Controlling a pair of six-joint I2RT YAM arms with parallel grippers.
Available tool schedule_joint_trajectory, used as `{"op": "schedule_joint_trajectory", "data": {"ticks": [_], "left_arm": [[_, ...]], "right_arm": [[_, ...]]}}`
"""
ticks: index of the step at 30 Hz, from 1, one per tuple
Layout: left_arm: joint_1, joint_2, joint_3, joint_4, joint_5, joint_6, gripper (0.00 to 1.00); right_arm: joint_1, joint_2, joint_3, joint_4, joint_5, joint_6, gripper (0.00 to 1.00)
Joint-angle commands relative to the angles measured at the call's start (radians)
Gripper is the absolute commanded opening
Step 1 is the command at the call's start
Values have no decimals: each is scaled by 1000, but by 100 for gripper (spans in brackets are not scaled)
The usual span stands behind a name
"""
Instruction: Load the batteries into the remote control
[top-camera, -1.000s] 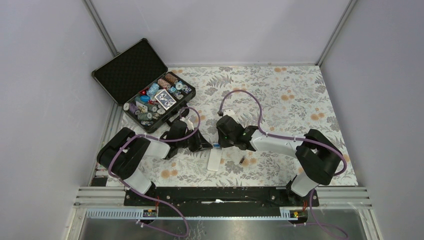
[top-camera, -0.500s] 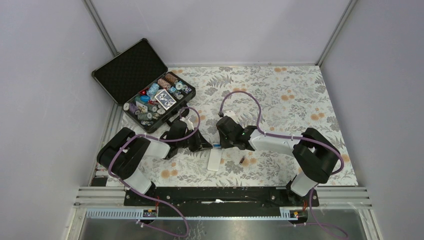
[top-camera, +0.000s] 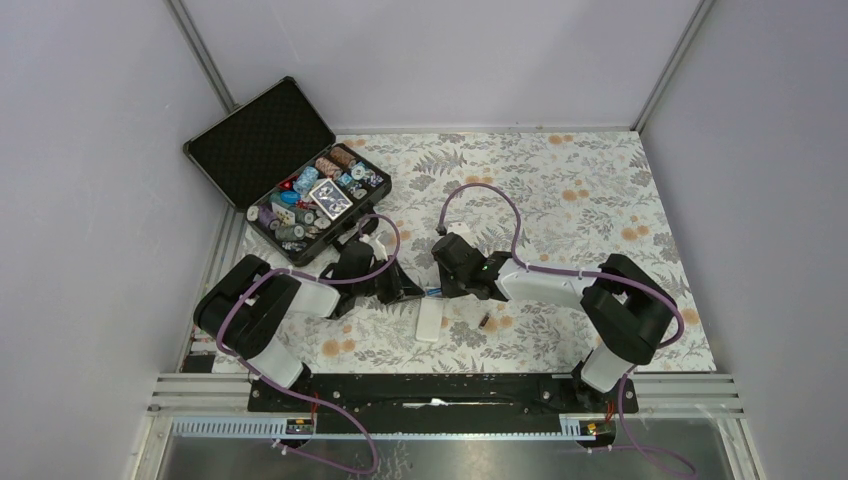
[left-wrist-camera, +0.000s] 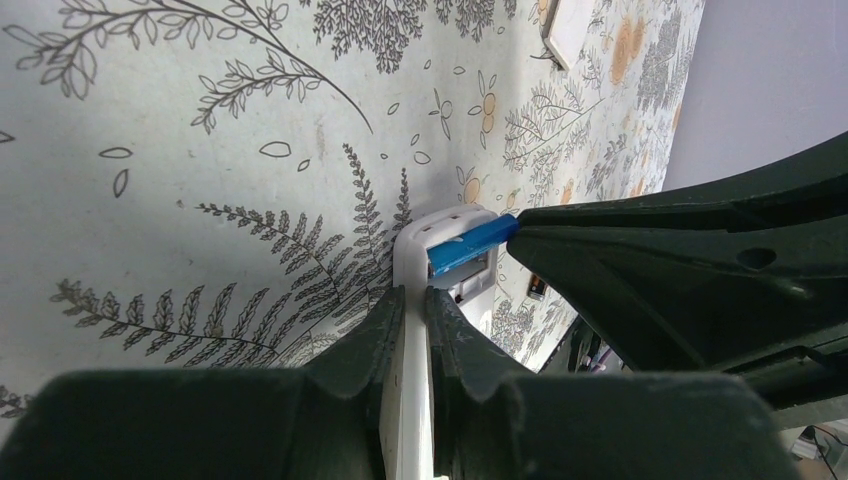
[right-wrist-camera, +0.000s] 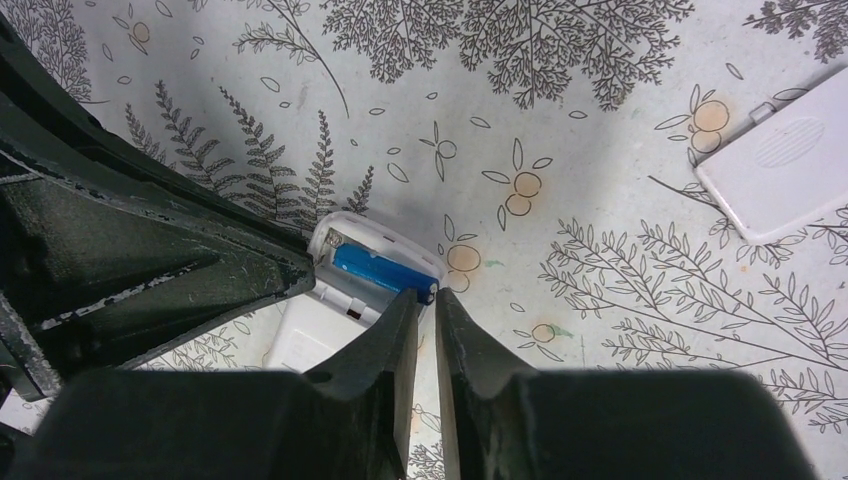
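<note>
Remote control (top-camera: 428, 322) first: your small white rectangular plastic handset is lying on the cloth. In the overhead view it's down toward the arm bases from the open black hard case (top-camera: 262, 142) and a bit off to its right.

The floral-print tablecloth (top-camera: 580, 190) spreads out from the case over the whole table. The case sits at its far left corner, lid up, tray packed with coloured poker chips (top-camera: 322, 185).

Your two grippers meet at the end of the remote nearest the case. The left gripper (left-wrist-camera: 414, 297) is squeezed down to a thin slot with the remote's white edge clamped in it. Its fingertips stop just short of the open battery bay.

The right gripper (right-wrist-camera: 427, 298) is nearly closed too, tips nipping the end of the blue cylindrical battery (right-wrist-camera: 378, 268). That one sits in the bay and looks slanted from the left wrist view.

A flat white plastic battery cover (right-wrist-camera: 780, 170) lies on the cloth well apart from the remote. Only your wrist cameras catch it, so I can't place it against the case.

The dark reddish cylindrical battery (top-camera: 484, 321) lies loose on the cloth, farther from the case than the remote. It's near the remote but not touching it.
</note>
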Motion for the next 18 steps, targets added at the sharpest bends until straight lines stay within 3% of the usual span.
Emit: {"op": "schedule_joint_trajectory", "data": {"ticks": [1, 18], "left_arm": [[6, -14, -14, 50, 19, 1, 13], [6, -11, -14, 53, 18, -1, 13]], "right_arm": [[-10, 6, 35, 3, -16, 7, 18], [-9, -8, 35, 4, -39, 0, 15]]}}
